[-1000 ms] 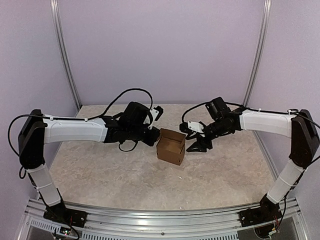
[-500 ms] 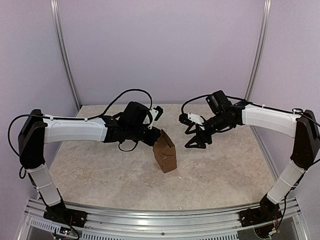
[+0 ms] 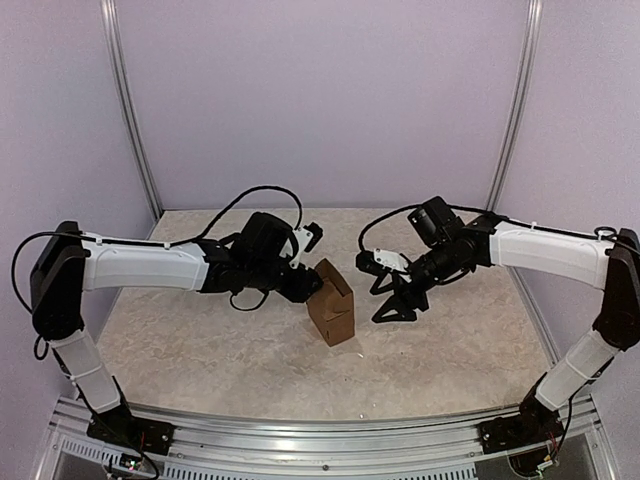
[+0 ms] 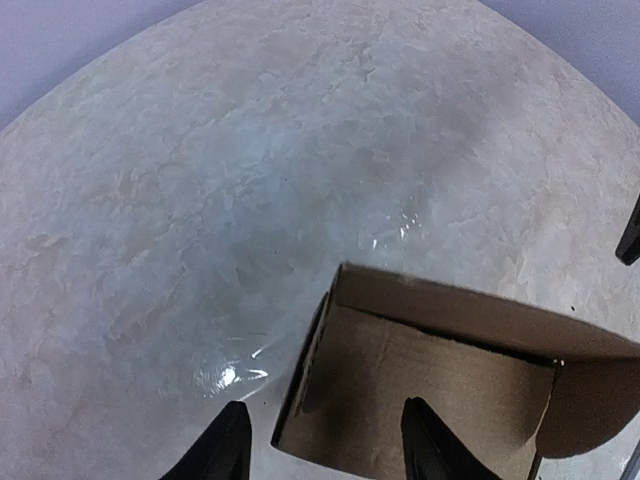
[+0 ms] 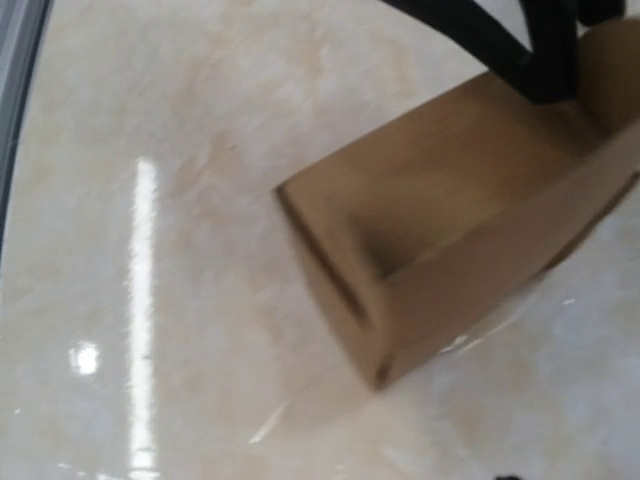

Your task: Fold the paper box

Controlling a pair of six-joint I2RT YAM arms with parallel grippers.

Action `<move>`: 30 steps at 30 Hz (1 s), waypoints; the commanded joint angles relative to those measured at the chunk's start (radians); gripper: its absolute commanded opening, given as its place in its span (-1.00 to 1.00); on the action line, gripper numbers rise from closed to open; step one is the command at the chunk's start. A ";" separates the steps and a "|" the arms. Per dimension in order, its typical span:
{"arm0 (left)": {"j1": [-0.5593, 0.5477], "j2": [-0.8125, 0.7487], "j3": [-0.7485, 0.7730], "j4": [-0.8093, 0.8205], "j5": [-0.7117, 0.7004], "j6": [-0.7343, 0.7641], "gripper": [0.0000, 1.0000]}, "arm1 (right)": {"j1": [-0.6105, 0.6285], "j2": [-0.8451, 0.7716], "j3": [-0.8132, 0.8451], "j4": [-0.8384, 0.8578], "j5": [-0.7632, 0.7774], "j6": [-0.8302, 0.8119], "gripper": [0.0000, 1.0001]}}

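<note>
The brown paper box [image 3: 333, 308] stands mouth-up on the marbled table between both arms. In the left wrist view its open side [image 4: 450, 390] faces the camera. My left gripper [image 3: 308, 285] is at the box's left upper edge and is open. Its two fingertips straddle the near box wall without pressing it, midway at my left gripper [image 4: 328, 445]. My right gripper [image 3: 392, 300] hangs open just right of the box, apart from it. In the right wrist view the box [image 5: 460, 200] fills the upper right, with the left arm's fingers [image 5: 545, 50] above it. The right gripper's own fingers barely show there.
The beige table top [image 3: 200, 340] stretches to the left and front of the box. A metal rail [image 3: 320, 440] runs along the near edge by the arm bases. Purple walls with two upright metal posts [image 3: 130, 120] close the back and sides.
The box turned on the table, staying mouth-up. My left gripper opened and let it go. My right gripper lifted away, then dropped back beside the box.
</note>
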 commanded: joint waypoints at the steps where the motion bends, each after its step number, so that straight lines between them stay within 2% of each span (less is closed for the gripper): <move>1: 0.022 -0.091 -0.147 0.112 0.074 0.012 0.17 | 0.040 -0.044 -0.056 0.043 0.023 0.021 0.47; 4: 0.066 -0.110 -0.209 0.208 0.178 -0.017 0.26 | 0.070 -0.014 -0.066 0.088 0.086 0.015 0.47; 8: 0.093 -0.115 -0.268 0.302 0.328 0.034 0.33 | 0.073 0.020 -0.102 0.198 0.120 0.038 0.46; 13: 0.117 -0.092 -0.302 0.364 0.430 0.072 0.35 | 0.073 0.040 -0.152 0.345 0.147 0.090 0.44; 19: 0.174 -0.072 -0.376 0.528 0.572 0.050 0.37 | 0.073 0.077 -0.151 0.378 0.131 0.088 0.40; 30: 0.186 0.049 -0.268 0.507 0.667 0.122 0.39 | 0.073 0.074 -0.197 0.404 0.071 0.041 0.37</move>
